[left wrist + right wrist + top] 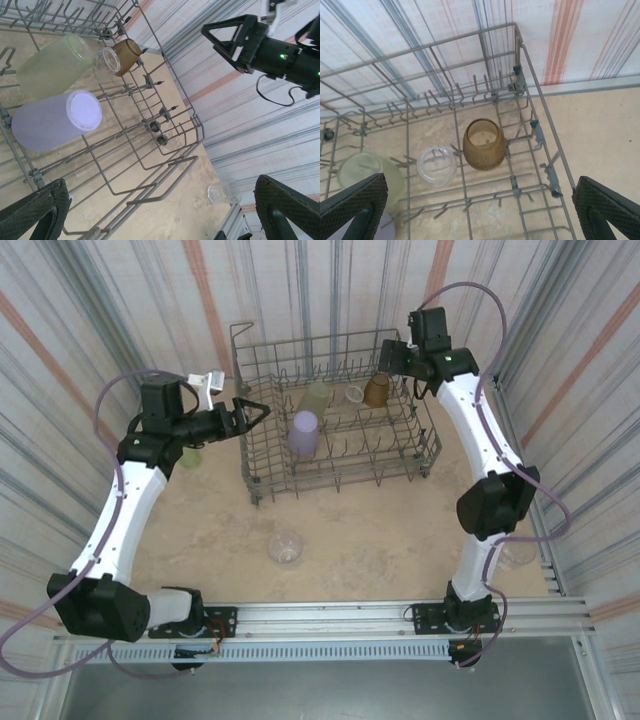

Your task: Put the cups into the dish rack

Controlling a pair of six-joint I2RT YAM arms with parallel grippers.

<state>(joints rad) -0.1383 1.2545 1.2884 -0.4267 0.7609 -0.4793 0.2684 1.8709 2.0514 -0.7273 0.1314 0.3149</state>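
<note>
The grey wire dish rack (340, 465) stands at the far middle of the table (380, 530). Each wrist view cuts off part of it.

The left gripper (255, 417) hovers at the rack's left wall with its jaws spread wide and nothing between them. In its own camera only the dark padded fingertips (37, 210) show, cropped at the bottom corners. The right gripper (392, 355) hangs above the rack's far right corner, likewise spread and empty.

Four cups sit in the rack. They are the lavender cup (303, 433), a yellow-green cup (318, 397), the amber cup (376, 390) and, between those last two, a small clear cup (354, 394).

On the table, a loose clear cup (286, 547) stands well in front of the rack. A second yellow-green cup (191, 456) is half hidden behind the left arm (130, 500). A faint clear cup (223, 191) near the metal frame (560, 605) is hard to make out from above.
</note>
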